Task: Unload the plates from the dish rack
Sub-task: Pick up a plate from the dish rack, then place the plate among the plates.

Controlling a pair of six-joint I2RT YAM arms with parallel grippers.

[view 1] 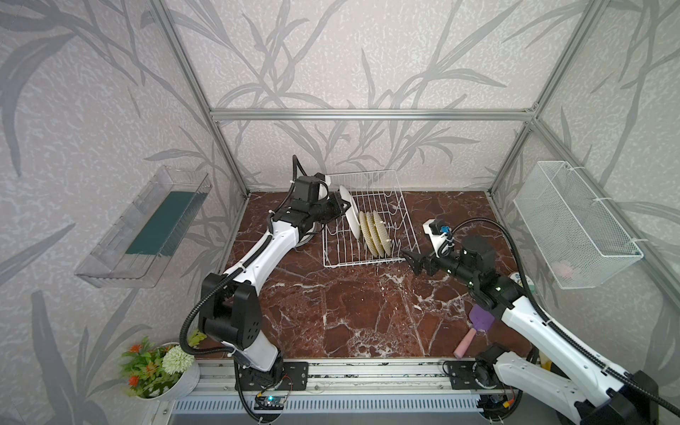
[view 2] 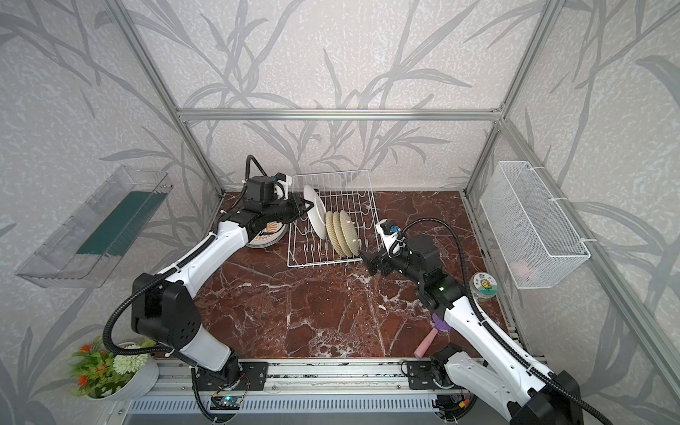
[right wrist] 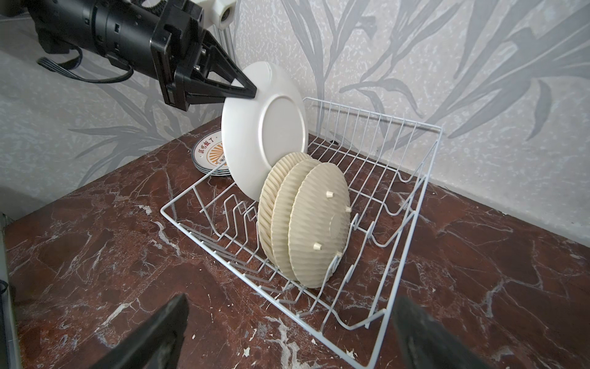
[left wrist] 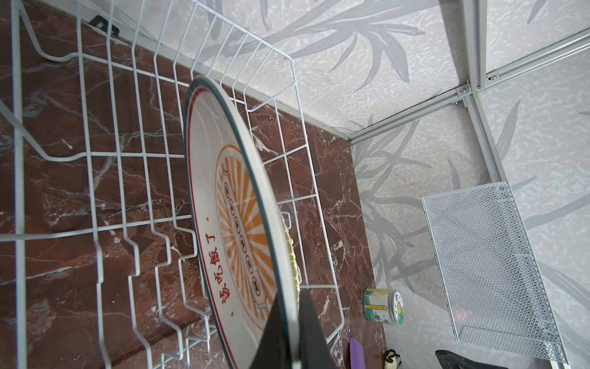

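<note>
— Which step is in hand?
— The last white plate (right wrist: 265, 127). The left gripper (right wrist: 251, 92) is clamped on its top rim. The plate stands tilted in the rack (view 1: 364, 262), which sits at the middle of the table's (view 1: 368, 312) back edge. Three yellow plates (right wrist: 319, 230) stand just beside it.
— And the others?
— In a stack (right wrist: 209, 155) face up on the table, outside the rack, toward the back left corner.
— And the right gripper (view 1: 411, 262)?
— Jaws wide, holding nothing, just off the rack's front right corner (waiting its turn, I'd guess).
— Next move?
— Lift the white plate clear of the tines and the rack's side without dragging the yellow plates, then turn it flat and lower it onto the stack
</note>
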